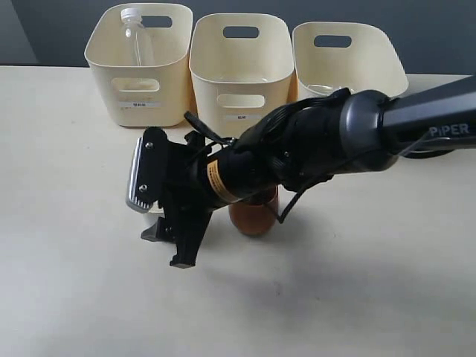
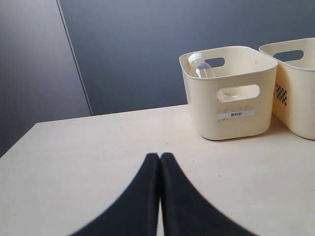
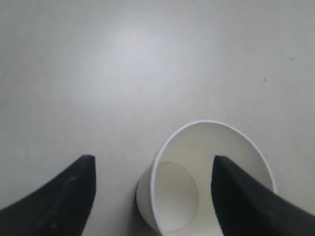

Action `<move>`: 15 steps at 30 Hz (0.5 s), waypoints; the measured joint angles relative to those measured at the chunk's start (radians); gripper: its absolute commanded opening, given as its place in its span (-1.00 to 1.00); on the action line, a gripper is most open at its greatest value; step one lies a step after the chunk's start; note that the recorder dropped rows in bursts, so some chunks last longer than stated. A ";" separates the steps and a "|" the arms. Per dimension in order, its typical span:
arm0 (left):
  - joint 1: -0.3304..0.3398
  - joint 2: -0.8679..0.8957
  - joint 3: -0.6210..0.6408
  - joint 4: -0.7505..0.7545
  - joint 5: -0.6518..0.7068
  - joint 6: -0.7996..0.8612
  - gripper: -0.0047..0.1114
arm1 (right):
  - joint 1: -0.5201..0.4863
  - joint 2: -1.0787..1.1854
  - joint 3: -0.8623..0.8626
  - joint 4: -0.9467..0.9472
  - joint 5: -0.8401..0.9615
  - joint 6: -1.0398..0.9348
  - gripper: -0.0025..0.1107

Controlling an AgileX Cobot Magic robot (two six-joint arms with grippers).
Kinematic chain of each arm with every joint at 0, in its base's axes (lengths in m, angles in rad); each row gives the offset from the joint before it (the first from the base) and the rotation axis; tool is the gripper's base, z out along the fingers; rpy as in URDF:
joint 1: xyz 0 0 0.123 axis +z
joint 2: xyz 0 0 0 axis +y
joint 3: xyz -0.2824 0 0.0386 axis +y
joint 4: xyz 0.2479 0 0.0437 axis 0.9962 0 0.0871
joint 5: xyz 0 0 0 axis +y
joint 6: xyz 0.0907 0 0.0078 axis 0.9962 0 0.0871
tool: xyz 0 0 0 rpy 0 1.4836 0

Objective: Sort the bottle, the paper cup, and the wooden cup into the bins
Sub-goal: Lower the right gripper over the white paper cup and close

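Observation:
My right gripper (image 3: 153,160) is open above the white paper cup (image 3: 211,182), which stands upright on the table. One finger hangs over the cup's mouth and the other stands clear beside it. From outside, the right gripper (image 1: 168,248) points down at the table left of centre and hides the paper cup. The reddish-brown wooden cup (image 1: 253,217) stands just behind that arm, partly covered. The clear bottle (image 1: 137,36) with its white cap leans inside the left bin (image 1: 111,74); the bottle (image 2: 201,66) and that bin (image 2: 231,105) also show from the left wrist. My left gripper (image 2: 160,155) is shut and holds nothing.
The middle bin (image 1: 239,74) and right bin (image 1: 349,63) stand in a row with the left one along the table's back edge. The right arm (image 1: 387,126) stretches across in front of the middle and right bins. A dark wall rises behind the table.

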 measured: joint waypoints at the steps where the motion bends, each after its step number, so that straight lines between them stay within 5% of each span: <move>1: 0.000 0.000 0.000 0.000 0.000 0.000 -0.92 | 0.000 0.005 0.000 0.000 0.003 0.000 0.17; 8: 0.000 0.000 0.000 0.000 0.000 0.000 -0.92 | 0.000 0.037 0.000 0.002 0.032 -0.002 0.05; 15: 0.000 0.000 0.000 0.000 0.000 0.000 -0.92 | 0.001 0.041 0.000 0.002 0.036 -0.004 -0.90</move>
